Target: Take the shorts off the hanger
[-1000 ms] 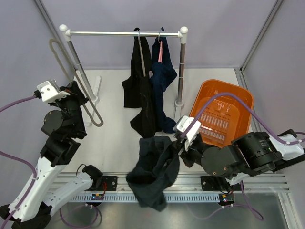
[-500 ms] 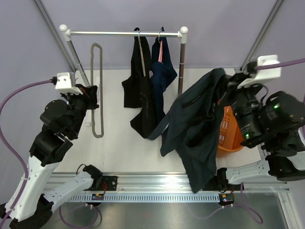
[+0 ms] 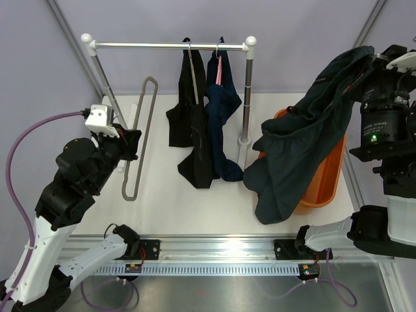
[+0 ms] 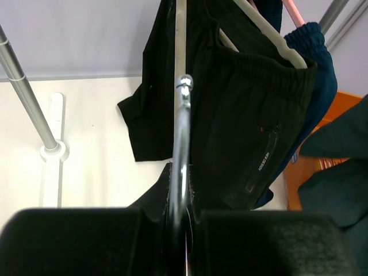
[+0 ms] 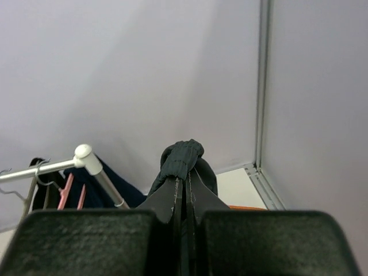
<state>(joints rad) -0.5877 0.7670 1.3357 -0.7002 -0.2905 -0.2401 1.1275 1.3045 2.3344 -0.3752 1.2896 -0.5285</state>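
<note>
Swung up right of the rack (image 3: 169, 45) since a moment ago, our right tool (image 5: 185, 183) grips the teal shorts (image 3: 305, 143) while our left tool (image 4: 181, 202) clamps a bare hanger (image 4: 181, 132) left of it; black shorts (image 3: 188, 130) and navy shorts (image 3: 224, 107) hang on it, so we judge two of three done.

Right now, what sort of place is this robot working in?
Probably a lab test cell staged as a laundry corner: plain walls close it in, a clothes rail is hung with shorts, and an orange basket sits on the white table.
</note>
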